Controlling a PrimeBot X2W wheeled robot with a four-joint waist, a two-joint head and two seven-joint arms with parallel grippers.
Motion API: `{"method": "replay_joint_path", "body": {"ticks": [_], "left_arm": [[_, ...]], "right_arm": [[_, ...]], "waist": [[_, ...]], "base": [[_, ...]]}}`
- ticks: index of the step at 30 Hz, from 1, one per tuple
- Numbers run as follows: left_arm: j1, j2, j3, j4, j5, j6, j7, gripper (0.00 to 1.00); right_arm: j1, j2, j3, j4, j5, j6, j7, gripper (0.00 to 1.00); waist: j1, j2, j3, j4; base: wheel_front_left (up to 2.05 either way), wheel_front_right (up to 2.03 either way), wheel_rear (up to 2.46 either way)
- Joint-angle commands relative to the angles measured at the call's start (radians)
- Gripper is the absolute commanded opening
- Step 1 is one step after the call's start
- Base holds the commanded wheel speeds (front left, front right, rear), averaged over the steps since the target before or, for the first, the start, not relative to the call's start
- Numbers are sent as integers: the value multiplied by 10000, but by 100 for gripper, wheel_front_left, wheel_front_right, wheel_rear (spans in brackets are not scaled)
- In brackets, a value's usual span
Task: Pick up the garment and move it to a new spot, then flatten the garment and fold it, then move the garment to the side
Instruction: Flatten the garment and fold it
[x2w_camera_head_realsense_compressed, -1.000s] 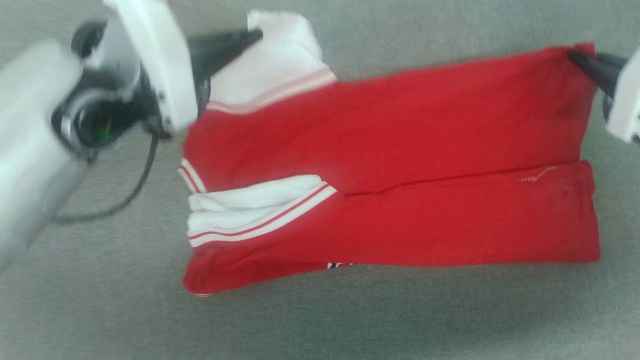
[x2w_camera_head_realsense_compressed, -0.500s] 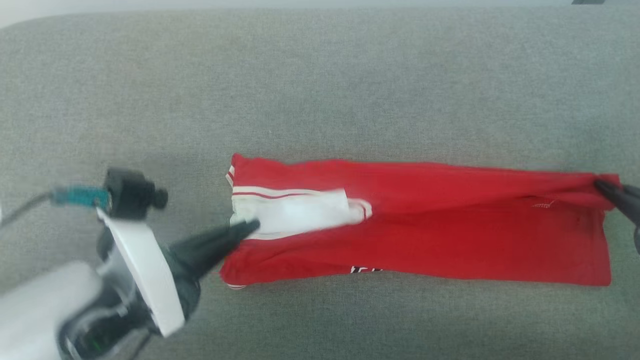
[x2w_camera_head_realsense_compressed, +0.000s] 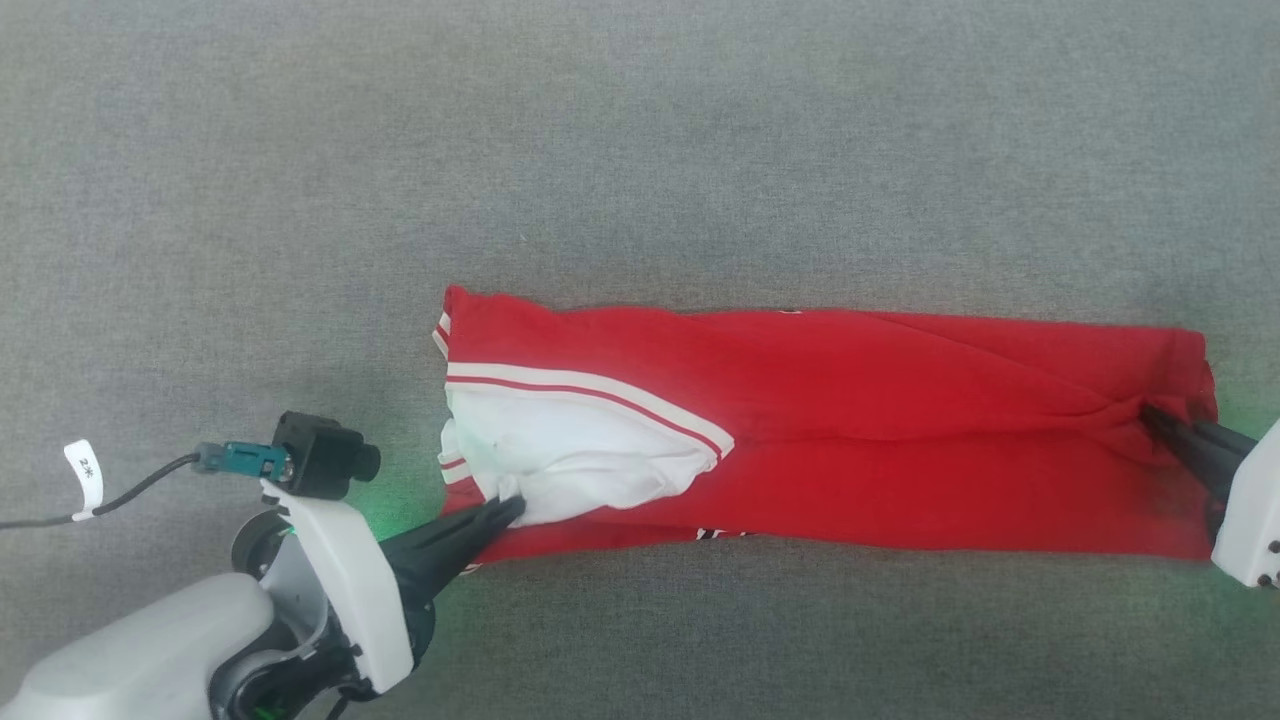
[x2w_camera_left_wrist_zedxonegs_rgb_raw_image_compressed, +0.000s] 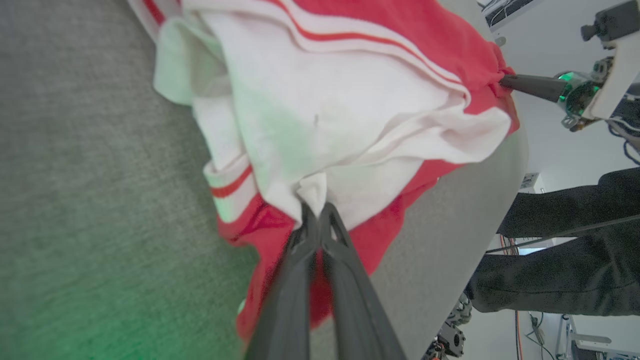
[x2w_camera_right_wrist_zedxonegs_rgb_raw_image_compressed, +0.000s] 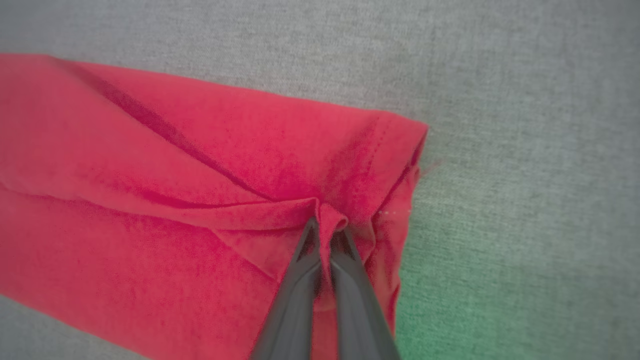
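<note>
Folded into a long band, the garment (x2w_camera_head_realsense_compressed: 900, 430) is seen stretched across the grey cloth surface (x2w_camera_head_realsense_compressed: 640, 150) and pinched at both ends. The left gripper (x2w_camera_head_realsense_compressed: 512, 506) is clamped on a fold of white sleeve, and the right gripper (x2w_camera_head_realsense_compressed: 1150, 412) on bunched red hem. The jersey is judged light, soft and limp, best taken at edges or corners. A red body, white sleeve and striped trim are shown; a sliver of lettering is glimpsed at the near edge.

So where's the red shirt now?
In the head view the garment lies in a long strip on the grey surface, its ends pinched by the left gripper and the right gripper.
</note>
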Motion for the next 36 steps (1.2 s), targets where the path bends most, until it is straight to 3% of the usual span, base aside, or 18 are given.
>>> {"method": "replay_joint_path", "body": {"ticks": [1,2,3,4,5,6,7,8,13,23,28,36], "left_arm": [[-14,-121,16,116,-47,-12,-167,4],[-15,-167,48,165,-4,-12,-307,17],[15,-179,84,204,36,-12,-489,26],[90,-206,136,216,-6,-12,-680,45],[175,-219,151,196,-3,-14,-854,58],[249,-211,174,169,58,-14,-1038,82],[341,-220,241,141,62,-14,-1227,96],[473,-185,344,110,34,-14,-1401,100],[1357,-386,1461,164,-95,-14,-1803,100],[3891,-2611,5946,1652,2123,-8,-1809,100],[4510,-3653,7957,2075,5102,226,-1811,100],[5376,-5143,10567,1015,9855,439,-1812,100]], "right_arm": [[-69,54,-12,-39,-27,0,-85,39],[-47,55,-47,-128,37,0,-117,48],[8,74,-105,-228,160,0,-130,83],[86,82,-233,-293,300,0,-170,100],[200,55,-348,-377,413,0,-157,100],[325,1,-461,-487,510,0,-120,100],[448,-47,-618,-561,610,0,-79,100],[567,-79,-775,-642,710,0,-6,100],[1181,-32,-1684,-465,931,0,269,100],[1600,566,-2512,999,798,2,1388,100],[1347,918,-2486,1361,537,2,1816,100],[875,1403,-2294,1613,9,2,2101,100]], "waist": [[0,0,-19,-6],[0,0,-64,2],[0,0,-110,13],[0,0,-174,44],[0,0,-245,77],[0,0,-319,123],[0,0,-413,189],[0,0,-491,240],[0,0,-867,649],[0,0,-1234,1427],[0,0,-1324,1542],[0,0,-1430,1537]], "base": [[0,0,0],[0,0,0],[0,0,0],[0,0,0],[0,0,0],[0,0,0],[0,0,0],[0,0,0],[0,0,0],[0,0,0],[0,0,0],[0,0,0]]}}
